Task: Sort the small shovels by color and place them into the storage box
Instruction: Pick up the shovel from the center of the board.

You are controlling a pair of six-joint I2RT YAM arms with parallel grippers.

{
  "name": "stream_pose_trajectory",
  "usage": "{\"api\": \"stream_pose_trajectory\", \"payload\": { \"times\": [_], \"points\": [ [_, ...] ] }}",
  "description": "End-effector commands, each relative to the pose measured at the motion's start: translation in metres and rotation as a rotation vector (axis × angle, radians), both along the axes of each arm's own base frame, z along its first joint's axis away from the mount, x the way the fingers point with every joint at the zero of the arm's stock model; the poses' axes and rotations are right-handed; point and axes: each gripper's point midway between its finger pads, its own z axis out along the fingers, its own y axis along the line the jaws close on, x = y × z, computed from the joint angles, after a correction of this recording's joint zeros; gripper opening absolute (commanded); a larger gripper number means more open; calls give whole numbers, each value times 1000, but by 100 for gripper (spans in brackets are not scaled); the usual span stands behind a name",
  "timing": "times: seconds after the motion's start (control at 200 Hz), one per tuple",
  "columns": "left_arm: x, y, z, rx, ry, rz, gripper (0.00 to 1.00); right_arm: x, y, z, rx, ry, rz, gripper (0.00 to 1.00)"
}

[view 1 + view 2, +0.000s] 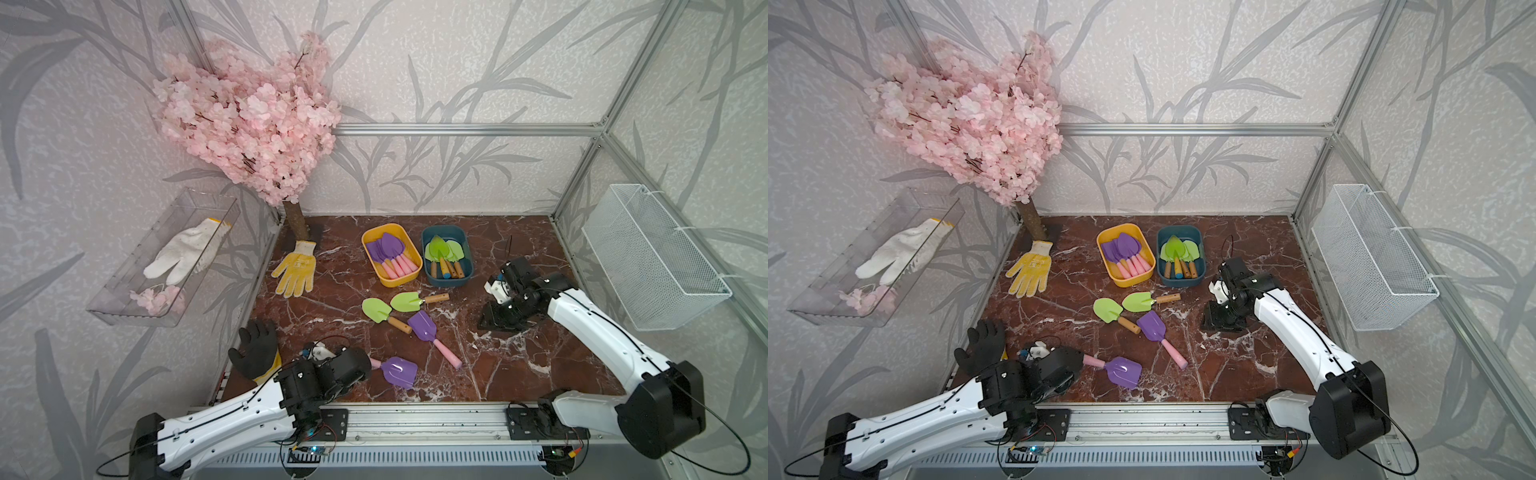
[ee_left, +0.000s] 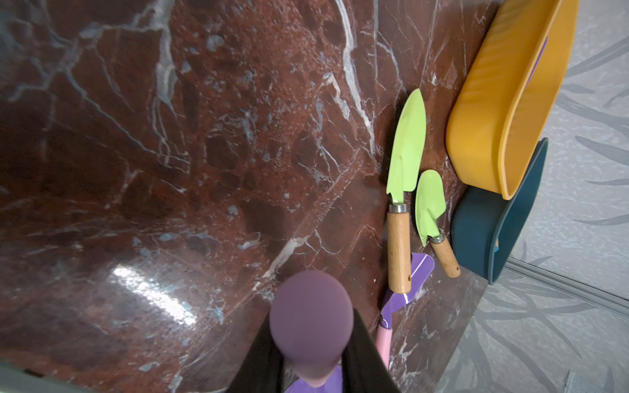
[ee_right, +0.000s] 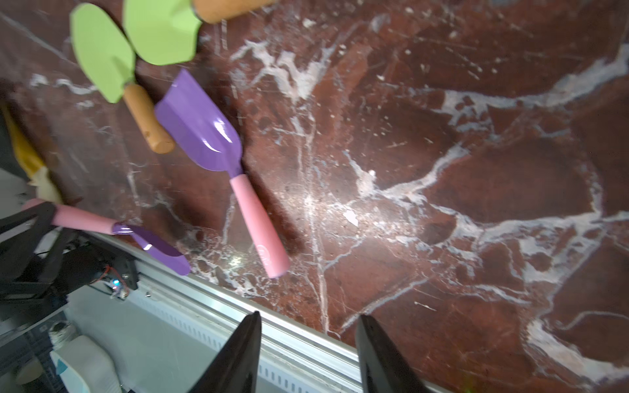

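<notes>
My left fingers (image 2: 359, 343) are clamped on the pink handle of a purple shovel (image 1: 399, 371), low at the near left of the tabletop (image 1: 519, 365), blade pointing right. I cannot tell whether the blade is clear of the surface. My right fingers (image 3: 377, 354) stand apart and hold nothing, hovering at the right side, well away from the shovels.

At the far middle sit two tubs side by side: a yellow tub (image 1: 397, 283) with purple shovels in it, and to its right a teal tub (image 1: 446, 282) with green ones. Loose between me and the tubs lie two green shovels (image 1: 376, 309) with wooden handles, and a second purple shovel (image 1: 423, 325) just right of them.

The step in hand, as I judge it, is bringing my purple shovel right, to hand it over to my right gripper. The grip sits near the handle's end, so the blade is a long lever and may droop or swing. I would lift straight up first and travel high enough to pass over the loose shovels. Then I would turn the shovel along the tub's length, blade to the far end like those inside, and let go low — not drop it.

Writing: a small round mark (image 3: 263, 252) on the second purple shovel's handle, and print on the back of a yellow glove (image 1: 296, 270) at the far left — both too small to read.
</notes>
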Motion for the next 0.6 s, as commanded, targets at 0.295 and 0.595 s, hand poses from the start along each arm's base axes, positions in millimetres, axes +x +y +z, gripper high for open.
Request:
{"api": "stream_pose_trajectory", "payload": {
  "times": [0.295, 0.595],
  "points": [
    [27, -37, 55, -483, -2, 372, 0, -9, 70, 71, 514, -195, 169, 49],
    [45, -48, 97, -535, -59, 344, 1, -18, 84, 85, 622, -263, 221, 49]
  ]
}}
